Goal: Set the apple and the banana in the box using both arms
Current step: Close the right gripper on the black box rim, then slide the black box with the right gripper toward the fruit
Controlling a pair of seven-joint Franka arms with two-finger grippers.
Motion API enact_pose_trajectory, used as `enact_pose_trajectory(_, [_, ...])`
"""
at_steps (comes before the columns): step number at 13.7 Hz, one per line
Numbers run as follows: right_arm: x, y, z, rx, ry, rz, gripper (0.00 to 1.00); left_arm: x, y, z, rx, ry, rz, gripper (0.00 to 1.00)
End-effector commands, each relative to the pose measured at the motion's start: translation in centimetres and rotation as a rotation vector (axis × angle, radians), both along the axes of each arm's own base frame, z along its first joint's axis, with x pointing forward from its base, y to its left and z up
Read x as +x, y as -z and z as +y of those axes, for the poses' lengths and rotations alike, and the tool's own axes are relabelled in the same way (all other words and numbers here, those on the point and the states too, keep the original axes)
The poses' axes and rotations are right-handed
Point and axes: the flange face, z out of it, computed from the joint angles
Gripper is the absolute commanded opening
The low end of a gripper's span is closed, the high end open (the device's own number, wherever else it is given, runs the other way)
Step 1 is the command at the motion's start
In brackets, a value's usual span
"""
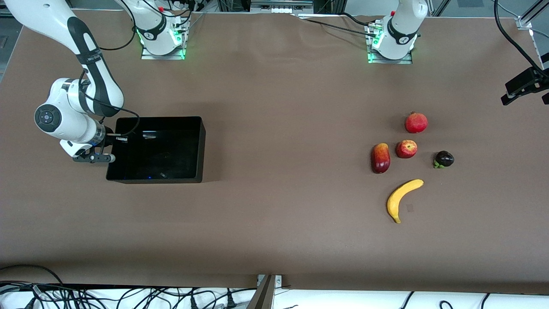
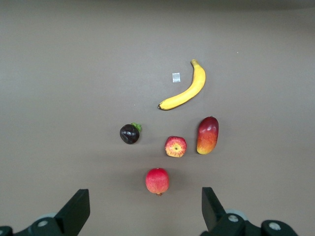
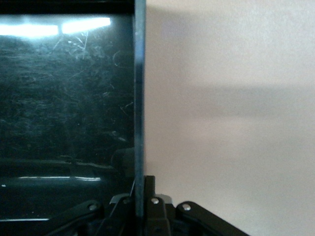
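Observation:
The black box [image 1: 203, 148] stands toward the right arm's end of the table, and nothing shows inside it. My right gripper [image 1: 112, 150] is shut on the box's side wall [image 3: 140, 98], one finger inside and one outside; seen from the wrist, the gripper [image 3: 141, 189] pinches the thin wall edge. The apple [image 1: 406, 149] and the banana [image 1: 403, 198] lie toward the left arm's end, the banana nearer the front camera. My left gripper [image 2: 145, 200] hangs open high over the fruits, with the apple [image 2: 175, 146] and banana [image 2: 189, 91] below it. It holds nothing.
Around the apple lie a red crowned ball [image 1: 416, 122], an elongated red-and-orange fruit [image 1: 380, 158] and a dark purple fruit [image 1: 444, 159]. A small pale tag [image 2: 176, 77] lies on the table beside the banana. My black left gripper juts in at the left arm's end.

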Motion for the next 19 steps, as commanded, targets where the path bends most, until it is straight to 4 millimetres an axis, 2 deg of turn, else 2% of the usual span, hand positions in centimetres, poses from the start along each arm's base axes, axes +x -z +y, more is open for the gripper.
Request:
enact_pose_trajectory(1, [1.2,-2.8,2.2,0.007,-0.03,0.012,0.0,0.3,-0.6,0.3,0.007,0.001,-0.005,1.0])
enact_pose_trajectory(4, [4.0,-8.9,10.0,0.049,-0.131,0.108,0.0,0.3,-0.6,0.3,0.009,0.001,-0.004,1.0])
enact_pose_trajectory(5, [5.0,-10.8,12.9,0.093,-0.115,0.1,0.0,0.3,-0.6,0.3,0.007,0.001,-0.005,1.0])
enact_pose_trajectory(6, [5.8,-12.8,16.6,0.141,-0.087,0.079,0.0,0.3,-0.6,0.3,0.009,0.001,-0.004,1.0])
enact_pose_trajectory(8, [5.8,-13.6,25.0,0.164,-0.051,0.071,0.0,0.3,-0.6,0.3,0.009,0.001,-0.004,1.0])
enact_pose_trajectory(10, [4.7,-13.2,35.2,0.193,-0.004,0.077,0.0,0.3,-0.6,0.3,0.007,0.001,-0.005,1.0])
enact_pose_trajectory(12, [3.1,-11.9,43.2,0.191,-0.013,0.076,0.0,0.6,-0.3,0.0,0.007,0.006,0.002,1.0])
enact_pose_trajectory(14, [1.3,-9.9,48.9,0.197,-0.016,0.053,0.0,0.8,0.1,-0.2,0.007,0.009,0.008,1.0])
enact_pose_trajectory(16, [-0.2,-7.6,52.8,0.224,0.027,-0.004,0.0,1.0,0.3,-0.5,0.009,0.016,0.012,1.0])
enact_pose_trajectory(18, [-1.8,-5.4,55.4,0.233,0.013,-0.027,0.0,0.8,0.2,-0.1,-0.01,0.028,0.01,1.0])
enact_pose_trajectory(19, [-2.2,-4.4,55.9,0.225,0.018,-0.02,0.0,1.0,0.5,-0.7,-0.007,0.035,0.018,1.0])
